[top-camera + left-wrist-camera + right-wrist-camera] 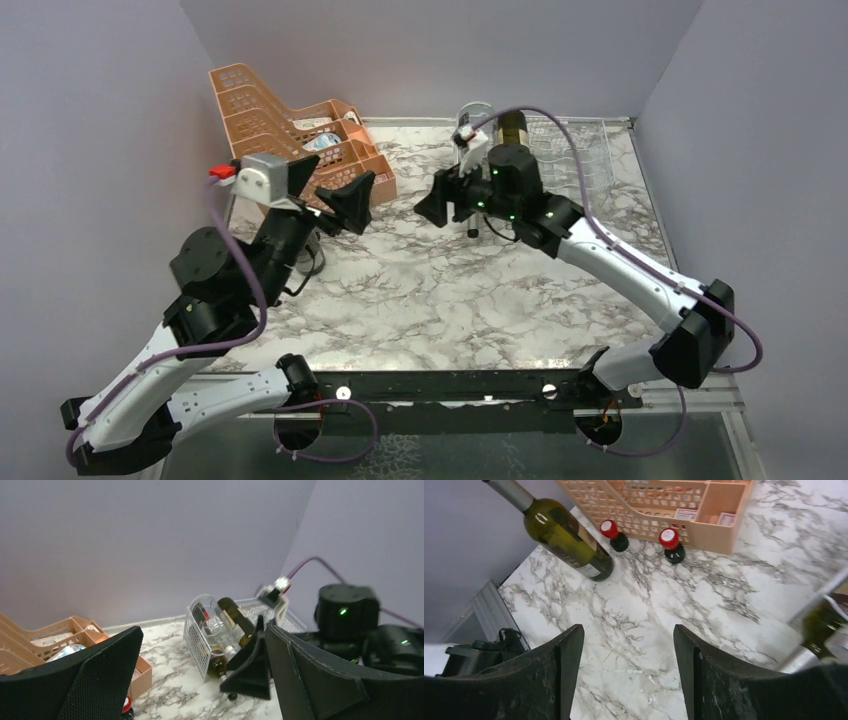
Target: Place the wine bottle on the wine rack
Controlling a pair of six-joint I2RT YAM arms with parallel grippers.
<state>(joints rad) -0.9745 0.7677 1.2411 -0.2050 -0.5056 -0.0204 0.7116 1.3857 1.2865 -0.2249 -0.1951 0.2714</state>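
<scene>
A green wine bottle [570, 536] with a silver foil neck stands on the marble table near the orange trays, seen in the right wrist view. In the top view my left arm mostly hides it. The white wire wine rack [585, 150] stands at the back right and holds several bottles [235, 620] lying down; it also shows in the left wrist view [199, 637]. My left gripper [330, 190] is open and empty, raised in front of the trays. My right gripper [448, 205] is open and empty, just left of the rack, over bare table [626, 645].
Orange perforated stacked trays [290, 125] stand at the back left. Two small red-capped bottles [611, 532] [669, 542] stand in front of them. The dark neck tip of a bottle sticks out of the rack. Walls close in the left, back and right.
</scene>
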